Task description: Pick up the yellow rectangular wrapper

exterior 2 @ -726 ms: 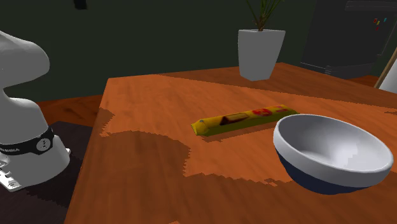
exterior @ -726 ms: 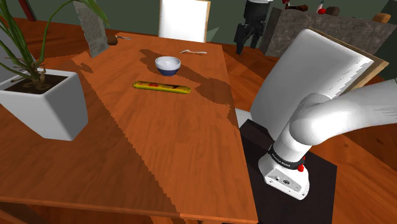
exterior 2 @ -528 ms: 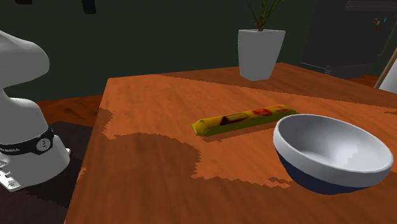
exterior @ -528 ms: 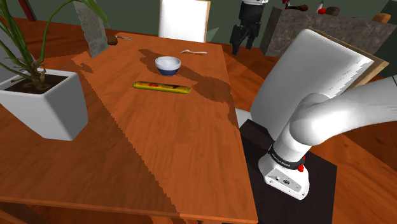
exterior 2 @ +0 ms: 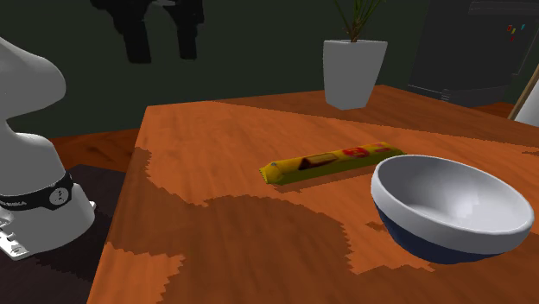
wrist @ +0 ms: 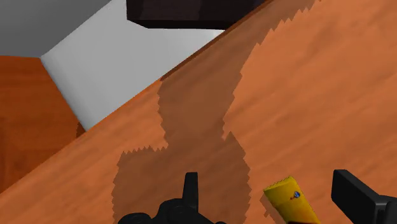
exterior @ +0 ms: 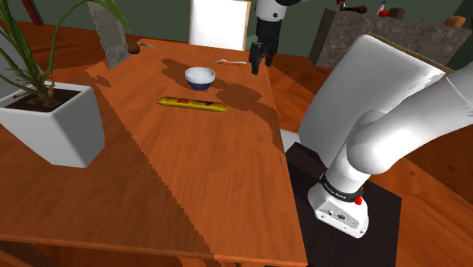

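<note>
The yellow rectangular wrapper (exterior: 192,103) lies flat on the wooden table (exterior: 197,174), just in front of a white bowl (exterior: 200,76). In the second exterior view the wrapper (exterior 2: 332,162) shows red and dark markings beside the bowl (exterior 2: 449,205). My black gripper (exterior: 258,58) hangs open high above the table's far right edge, to the right of the bowl and well apart from the wrapper. From the second exterior view the gripper (exterior 2: 161,39) is up in the air beyond the table. In the wrist view one end of the wrapper (wrist: 291,201) shows between my spread fingers (wrist: 190,189), far below them.
A white planter (exterior: 53,121) with a green plant stands at the shoulder view's left. A white chair (exterior: 218,23) is at the far end, another (exterior: 371,91) beside my stand (exterior: 349,220). A spoon (exterior: 231,61) lies past the bowl.
The arm has swung left over the table's far right edge, carrying the gripper toward the bowl and wrapper. Its shadow on the table has shifted with it. The wrapper has stayed put.
</note>
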